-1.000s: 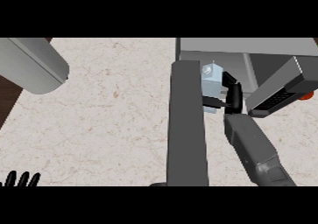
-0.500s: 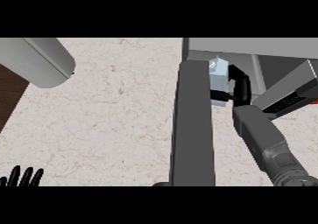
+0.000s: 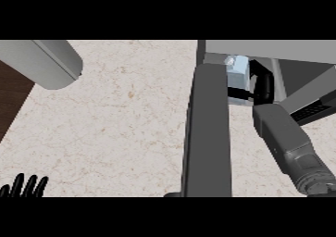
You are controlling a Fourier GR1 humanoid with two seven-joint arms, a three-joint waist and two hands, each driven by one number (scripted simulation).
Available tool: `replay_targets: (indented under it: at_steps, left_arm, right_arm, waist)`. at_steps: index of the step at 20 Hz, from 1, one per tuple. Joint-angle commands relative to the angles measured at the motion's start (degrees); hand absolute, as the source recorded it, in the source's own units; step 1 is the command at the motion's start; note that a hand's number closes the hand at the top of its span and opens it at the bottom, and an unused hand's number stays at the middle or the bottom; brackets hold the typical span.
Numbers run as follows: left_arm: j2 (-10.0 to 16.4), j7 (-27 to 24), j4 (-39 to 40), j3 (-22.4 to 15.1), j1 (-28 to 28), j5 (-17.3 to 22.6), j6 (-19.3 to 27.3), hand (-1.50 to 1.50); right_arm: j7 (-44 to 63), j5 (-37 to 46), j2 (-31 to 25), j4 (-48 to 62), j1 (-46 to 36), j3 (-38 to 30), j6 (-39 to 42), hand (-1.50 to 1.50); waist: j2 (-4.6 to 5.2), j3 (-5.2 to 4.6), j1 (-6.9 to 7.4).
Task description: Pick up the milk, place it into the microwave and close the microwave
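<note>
At upper right, head view: microwave w/ door swung open; the door shows edge-on as 1 dark grey slab down mid-frame. Milk is in the microwave's opening, just right of the door's top end; contact w/ cavity floor cannot be told. Right hand is inside the opening, fingers & thumb curled round the milk; its grey forearm enters from lower right. Left hand rests at the lower-left edge, fingers straight, pointing up, well apart from the milk. Counter: pale speckled stone. 1 grey cylinder at upper left.
</note>
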Motion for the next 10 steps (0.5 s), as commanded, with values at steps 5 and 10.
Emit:
replay_targets:
  at_steps: [5,10]
  left_arm:
    - [-0.1,-0.6,1.5,0.1,-1.2,-0.5,-0.2,-1.5]
    - [0.4,0.8,1.2,0.2,-2.2,-0.8,0.3,-1.5]
  right_arm:
    - [-4.1,-0.3,-1.1,-0.3,-2.4,-2.1,-6.5,1.5]
    - [-3.0,1.0,-1.9,0.6,-3.8,-2.4,-15.6,1.5]
  waist:
    - [0.54,-0.03,1.26]
    - [0.6,-0.05,1.18]
